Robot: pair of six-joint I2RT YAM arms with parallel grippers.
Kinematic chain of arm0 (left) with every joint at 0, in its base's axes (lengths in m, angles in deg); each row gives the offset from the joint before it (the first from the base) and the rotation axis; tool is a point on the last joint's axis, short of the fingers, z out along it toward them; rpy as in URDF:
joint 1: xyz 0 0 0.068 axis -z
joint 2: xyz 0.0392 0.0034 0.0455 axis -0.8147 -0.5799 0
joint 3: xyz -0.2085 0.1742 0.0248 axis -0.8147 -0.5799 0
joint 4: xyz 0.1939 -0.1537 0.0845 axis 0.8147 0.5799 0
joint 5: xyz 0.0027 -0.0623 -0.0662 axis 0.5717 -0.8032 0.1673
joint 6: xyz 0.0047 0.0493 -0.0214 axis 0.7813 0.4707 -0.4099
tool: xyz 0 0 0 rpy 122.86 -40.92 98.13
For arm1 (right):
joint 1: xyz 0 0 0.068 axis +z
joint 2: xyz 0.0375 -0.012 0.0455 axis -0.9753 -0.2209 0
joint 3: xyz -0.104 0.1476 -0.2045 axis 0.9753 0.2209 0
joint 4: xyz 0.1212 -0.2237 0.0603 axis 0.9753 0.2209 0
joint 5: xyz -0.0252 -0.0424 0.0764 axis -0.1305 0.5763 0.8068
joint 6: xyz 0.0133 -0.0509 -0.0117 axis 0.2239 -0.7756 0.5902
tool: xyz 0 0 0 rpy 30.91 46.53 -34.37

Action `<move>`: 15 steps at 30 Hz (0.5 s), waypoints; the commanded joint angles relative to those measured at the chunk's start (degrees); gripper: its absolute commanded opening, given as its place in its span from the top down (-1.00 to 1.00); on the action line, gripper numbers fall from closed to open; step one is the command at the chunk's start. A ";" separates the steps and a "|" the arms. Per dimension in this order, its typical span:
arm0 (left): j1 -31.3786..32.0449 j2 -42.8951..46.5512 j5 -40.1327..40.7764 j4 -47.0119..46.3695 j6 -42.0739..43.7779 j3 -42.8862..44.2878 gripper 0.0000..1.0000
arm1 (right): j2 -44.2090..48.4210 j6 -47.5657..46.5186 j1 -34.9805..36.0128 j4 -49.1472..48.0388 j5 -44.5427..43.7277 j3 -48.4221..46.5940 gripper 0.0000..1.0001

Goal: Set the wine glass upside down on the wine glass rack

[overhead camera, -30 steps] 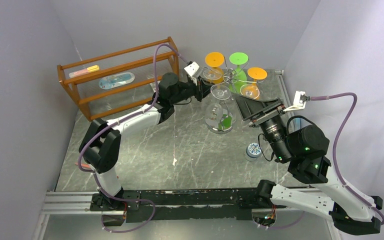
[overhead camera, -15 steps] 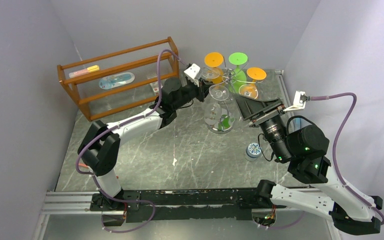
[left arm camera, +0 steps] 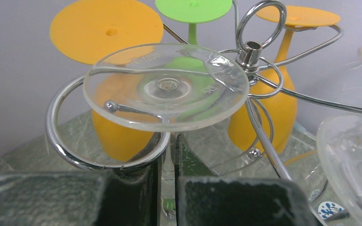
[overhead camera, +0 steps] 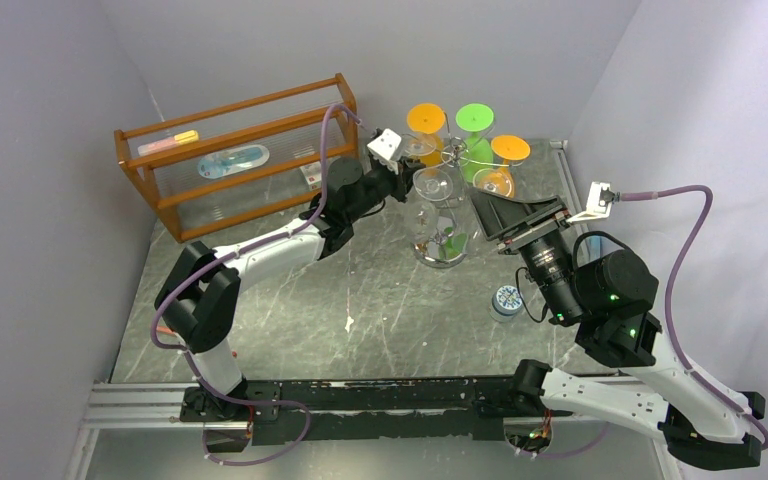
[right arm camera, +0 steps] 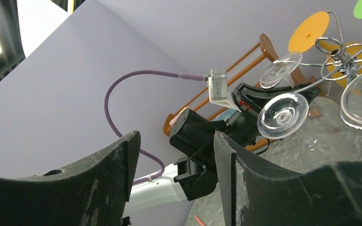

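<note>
On the left-arm side of the wine glass rack [left arm camera: 249,52], I see the clear wine glass [left arm camera: 166,87] turned upside down. Its round foot is uppermost and lies over one of the rack's chrome scroll loops, and the stem drops through the gap in that loop. From my wrist view I cannot tell whether the foot bears its weight on the wire. My left end effector [left arm camera: 168,188] is clamped on the stem just below the loop, with the two dark fingers [left arm camera: 52,197] pressed close on either side of it.

Beyond the rack's post, the far arms carry two orange wine glasses [left arm camera: 106,30] and a green wine glass [left arm camera: 193,7], all inverted with their feet up. More clear glass feet show on the right-arm side of the post, at the edge of the left wrist view.

My right end effector [right arm camera: 175,136] hovers on the right-arm side of the rack, near it but not touching. Its fingers are spread apart with nothing between them.

Well apart from the rack on the left-arm side, an orange-brown wooden shelf [overhead camera: 235,165] stands at the back of the grey marbled table [overhead camera: 360,290]. A small round blue-and-white object [overhead camera: 505,300] lies on the table, nearer the arm bases than the rack and just beside my right arm.
</note>
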 commanded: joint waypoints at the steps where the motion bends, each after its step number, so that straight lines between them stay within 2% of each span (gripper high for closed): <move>1: -0.13 3.00 3.48 -5.81 4.85 1.10 0.90 | 0.21 0.39 -0.03 -0.94 -1.20 0.41 -0.24; 8: 0.09 3.61 2.85 -6.06 12.51 1.29 0.90 | 0.36 0.43 0.00 -0.99 -1.14 0.56 -0.24; 15: -0.56 4.67 -0.81 -7.30 14.32 0.48 0.90 | 0.50 0.28 -0.01 -1.32 -1.10 0.65 -0.23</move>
